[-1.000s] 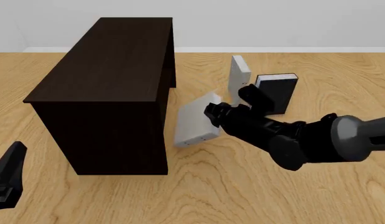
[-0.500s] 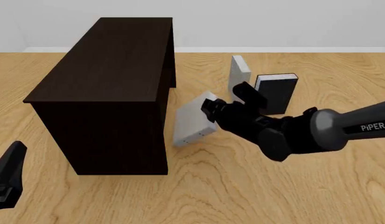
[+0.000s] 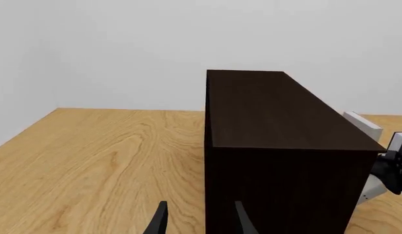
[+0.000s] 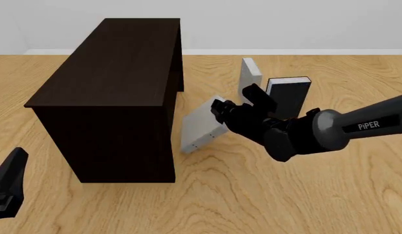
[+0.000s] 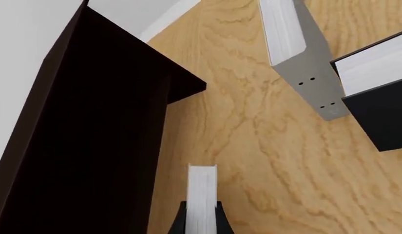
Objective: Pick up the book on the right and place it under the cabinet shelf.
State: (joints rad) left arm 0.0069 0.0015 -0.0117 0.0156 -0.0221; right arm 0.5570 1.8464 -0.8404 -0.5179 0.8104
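Observation:
My right gripper [image 4: 220, 113] is shut on the light grey book [image 4: 199, 127], which has tiny dark dots along its lower edge. The book is tilted, its lower corner close to the table, right beside the right side of the dark brown cabinet [image 4: 116, 87]. In the right wrist view the book's edge [image 5: 202, 192] stands between my fingers [image 5: 181, 222], with the cabinet [image 5: 90, 126] next to it. The left wrist view shows the cabinet [image 3: 278, 146] with the book [image 3: 366, 127] behind its far corner. My left gripper [image 4: 6, 190] is open and empty at the near left.
A second light grey book [image 4: 250, 78] stands upright behind my right gripper, with a black-covered book with white pages [image 4: 290, 95] to its right. Both show in the right wrist view, the grey one [image 5: 305, 58] and the black one [image 5: 383, 107].
My right gripper has carried the grey book a little left toward the cabinet's right side and turned it more edge-on. The left arm has not moved.

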